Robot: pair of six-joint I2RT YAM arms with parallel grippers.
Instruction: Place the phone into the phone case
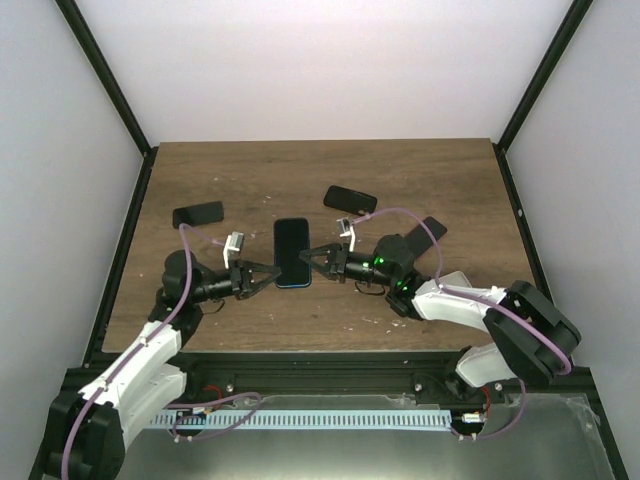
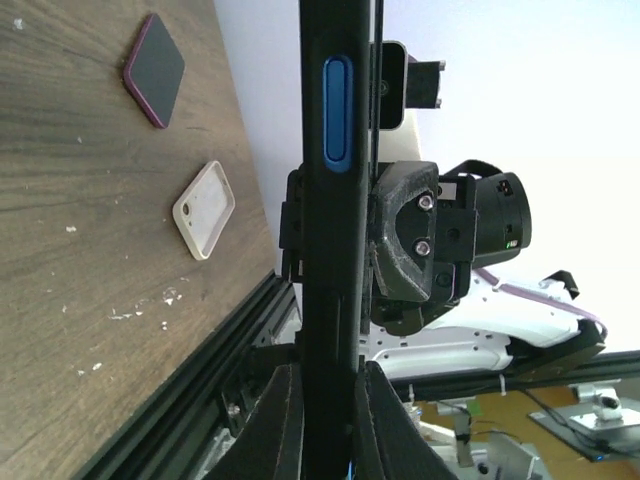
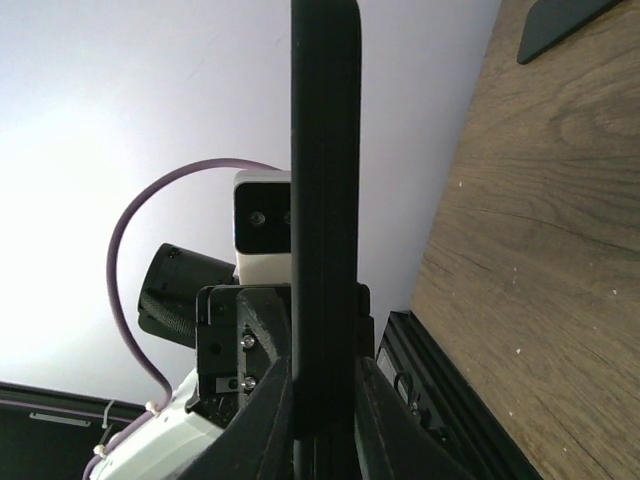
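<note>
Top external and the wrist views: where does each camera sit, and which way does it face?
Top external: above, behind the bases, looking down at the table; both arms show.
Left wrist: looks along its fingers at the phone edge-on; right gripper beyond.
Right wrist: same phone edge-on, between its own fingers.
Shared: the phone.

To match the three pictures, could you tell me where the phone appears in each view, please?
Top external: phone over the middle of the wooden table.
Left wrist: edge-on, a dark vertical bar mid-frame.
Right wrist: edge-on again, a dark vertical bar mid-frame.
Shared landmark: that table, on the left in left wrist, on the right in right wrist.
</note>
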